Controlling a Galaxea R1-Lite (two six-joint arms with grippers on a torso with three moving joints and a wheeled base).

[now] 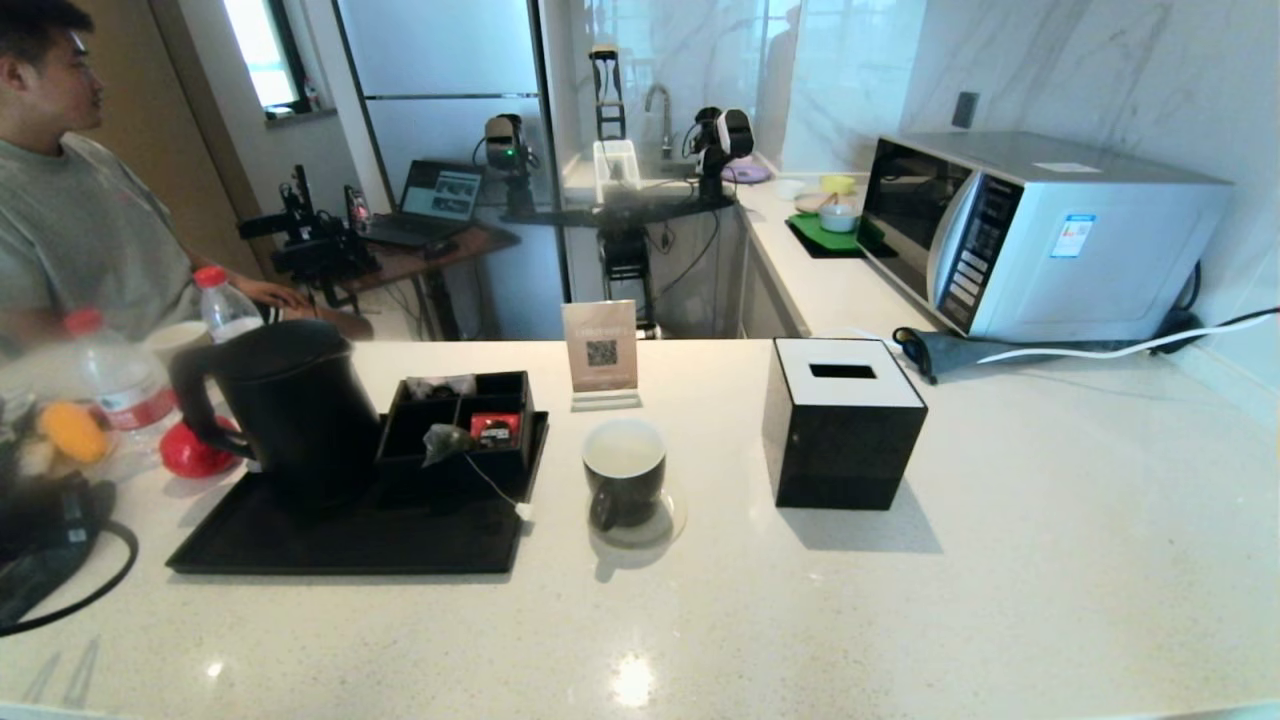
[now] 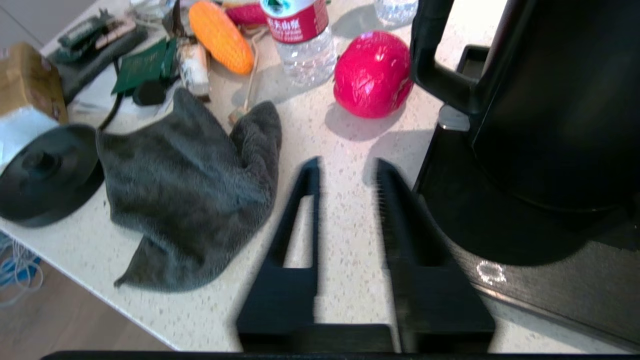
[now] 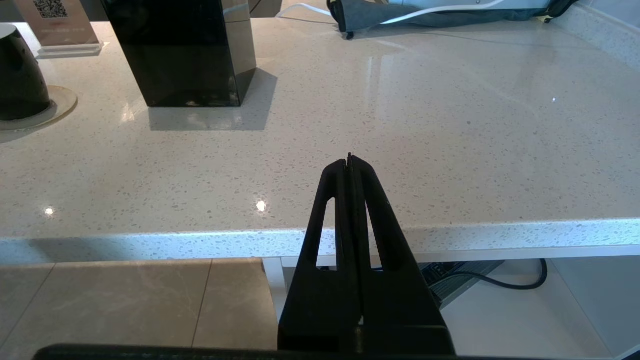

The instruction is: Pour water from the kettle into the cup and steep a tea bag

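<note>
We see our left end effector (image 2: 347,172) parted and empty near the kettle (image 2: 545,100); our right end effector (image 3: 349,162) hangs closed at the table (image 3: 450,125) edge.

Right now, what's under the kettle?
The kettle stands on the black tray, at its left end beside the compartment box. The tray rests on the pale counter. Whether anything lies between kettle base and tray cannot be seen; the body covers it.

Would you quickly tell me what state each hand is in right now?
Left hand: open, holding nothing, beside the kettle.
Right hand: closed, empty, parked at the counter edge.
</note>
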